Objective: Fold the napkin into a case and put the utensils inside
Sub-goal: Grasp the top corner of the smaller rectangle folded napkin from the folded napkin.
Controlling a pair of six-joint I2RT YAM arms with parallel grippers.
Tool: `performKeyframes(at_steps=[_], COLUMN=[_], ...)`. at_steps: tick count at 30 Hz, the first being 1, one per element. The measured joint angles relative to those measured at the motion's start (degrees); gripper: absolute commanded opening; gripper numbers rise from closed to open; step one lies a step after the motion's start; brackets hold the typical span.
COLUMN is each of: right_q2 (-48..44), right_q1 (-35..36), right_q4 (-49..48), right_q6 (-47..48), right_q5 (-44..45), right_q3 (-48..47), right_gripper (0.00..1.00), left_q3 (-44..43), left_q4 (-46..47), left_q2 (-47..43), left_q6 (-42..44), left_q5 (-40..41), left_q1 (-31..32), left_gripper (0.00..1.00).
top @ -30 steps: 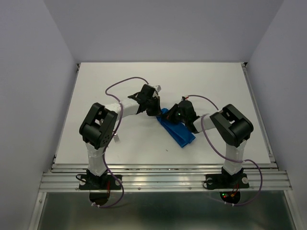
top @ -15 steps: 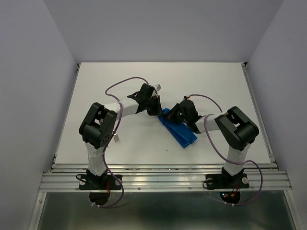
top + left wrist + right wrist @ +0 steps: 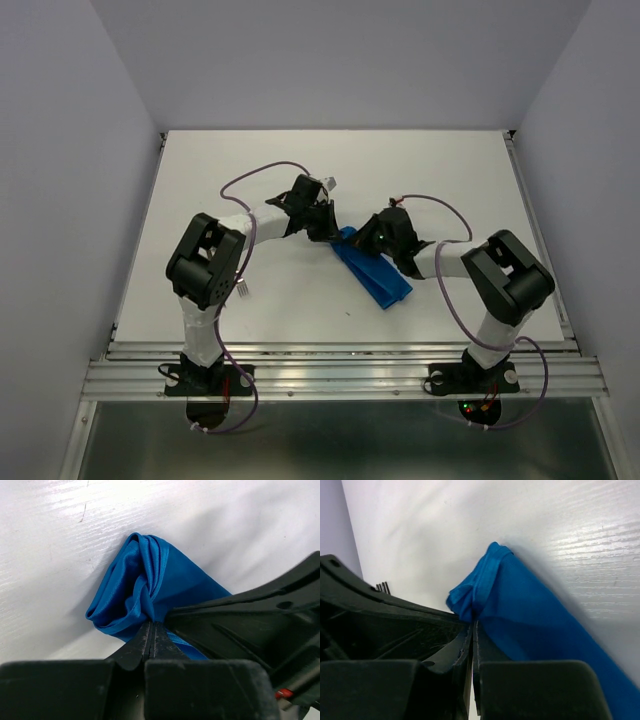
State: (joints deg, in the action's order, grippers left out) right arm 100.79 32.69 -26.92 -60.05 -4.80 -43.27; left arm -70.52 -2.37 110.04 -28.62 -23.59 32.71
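The napkin [image 3: 378, 277] lies on the white worktop [image 3: 450, 180] just below the middle of the overhead frame. It is folded into a narrow blue strip, and its long axis runs from upper left down to lower right. Both arms meet at the upper-left end.

The left pincer [image 3: 325, 228] comes in from the left. In its wrist view the fingers are pressed together on a bunched corner of cloth, which fans out above the tips toward the frame's centre. The right pincer [image 3: 368, 240] comes in from the right, and its fingers are likewise drawn narrow — only a slit shows between them. A small gathered fold of the napkin appears nipped at their tips. From there the strip stretches off to the lower right of that wrist view.

The whole free length of the strip therefore lies to the lower right of both pincers, alongside the right forearm, so the right arm is nearer to it.

What looks like the fork [image 3: 243, 291] shows only its tines at the lower left, just beside the left arm's elbow and well apart from the napkin. The left arm is nearer to that. The other utensil I cannot find.
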Motion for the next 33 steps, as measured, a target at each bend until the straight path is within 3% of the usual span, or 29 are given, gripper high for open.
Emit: performKeyframes(at_steps=[12,33], right_q2=[-5.8,3.1], right_q1=[0.0,2.9], right_q4=[5.4,5.5], right_q6=[4.5,6.6], right_q5=[4.8,3.8], right_q3=[0.0,-3.1], right_gripper=[0.06,0.06], left_q3=[0.0,-0.8], left_q4=[-0.5,-0.9], left_q2=[1.7,1.7], left_q6=[0.0,0.1], left_q5=[0.0,-0.2], left_q1=[0.0,-0.1], left_gripper=[0.00,0.00])
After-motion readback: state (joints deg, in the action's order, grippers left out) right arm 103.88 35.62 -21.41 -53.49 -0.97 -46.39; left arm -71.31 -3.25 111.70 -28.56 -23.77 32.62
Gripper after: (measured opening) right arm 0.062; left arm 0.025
